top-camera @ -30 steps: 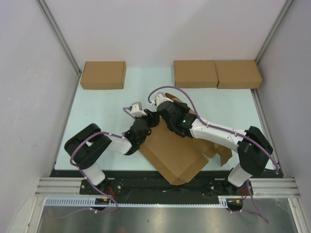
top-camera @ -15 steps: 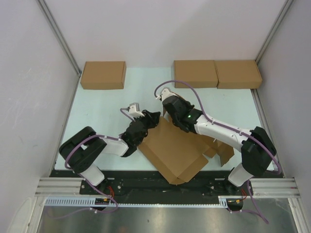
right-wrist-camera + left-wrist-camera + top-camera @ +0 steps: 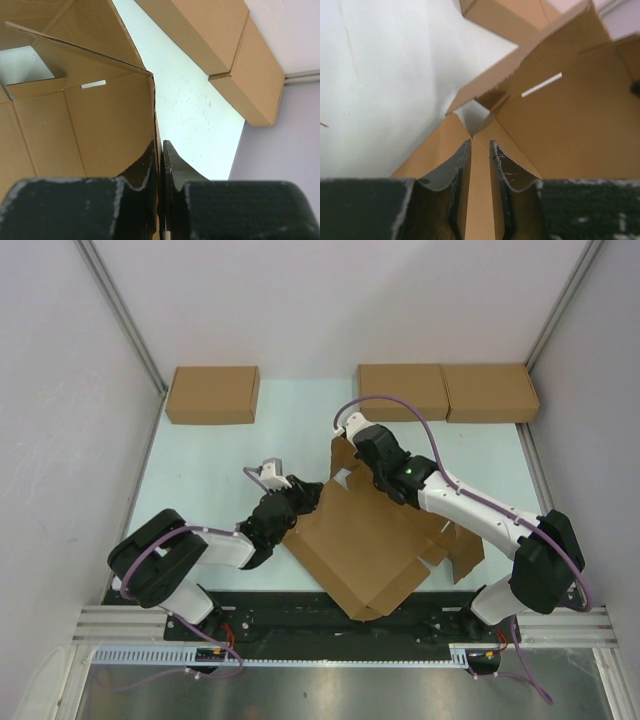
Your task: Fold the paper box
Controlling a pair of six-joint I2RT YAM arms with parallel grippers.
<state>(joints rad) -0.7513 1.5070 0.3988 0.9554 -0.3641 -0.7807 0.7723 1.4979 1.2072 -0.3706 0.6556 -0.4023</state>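
Pale green tabletop (image 3: pixel 210 460) is carrying the paper box (image 3: pixel 360 545), lying between the arms near the front edge. Overhead, the arms are masking every grip. The right wrist camera is showing the right gripper (image 3: pixel 160 146) pinching a raised wall's edge, fingers (image 3: pixel 142 170) together on it. The left wrist camera is showing the left gripper (image 3: pixel 480 145) straddling a crease, fingers (image 3: pixel 452 170) narrowly apart; whether they are gripping is unclear.

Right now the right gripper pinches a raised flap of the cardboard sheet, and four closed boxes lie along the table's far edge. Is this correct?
Three closed boxes, not four, lie along the far edge of the table; the top view shows it. The right gripper does pinch a raised flap of the cardboard sheet.
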